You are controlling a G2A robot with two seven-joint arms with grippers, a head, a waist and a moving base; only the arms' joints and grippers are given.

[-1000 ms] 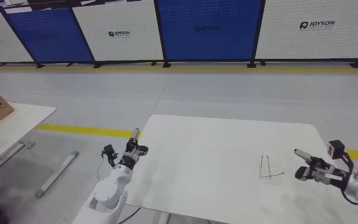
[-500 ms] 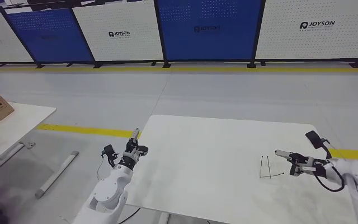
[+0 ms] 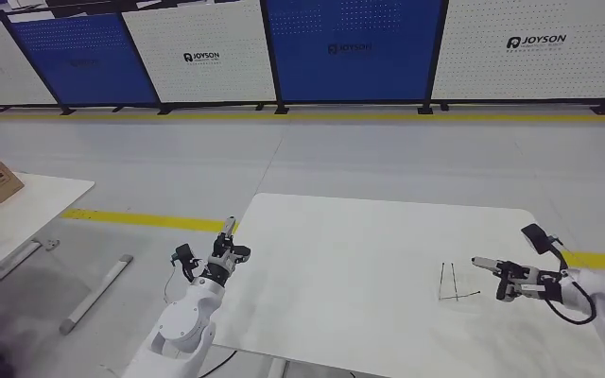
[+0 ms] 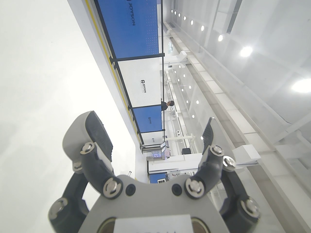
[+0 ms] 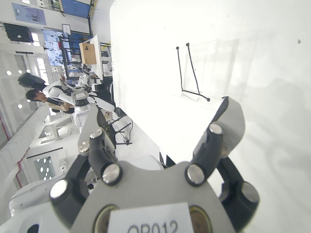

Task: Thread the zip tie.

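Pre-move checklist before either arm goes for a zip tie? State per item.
1. Right gripper jaws open, empty: ok.
2. Left gripper jaws open, empty: ok.
3. Zip ties lying on the table, ahead of the right gripper: ok.
4. Ties apart for a single pick: not ok, they cross at one end.
5. Left gripper near the ties: not ok, at the opposite table edge.
6. Head slot orientation: cannot tell.

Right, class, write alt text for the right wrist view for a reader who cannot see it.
The right end effector, open and holding nothing, hangs over a white table, short of thin black zip ties lying flat on it.
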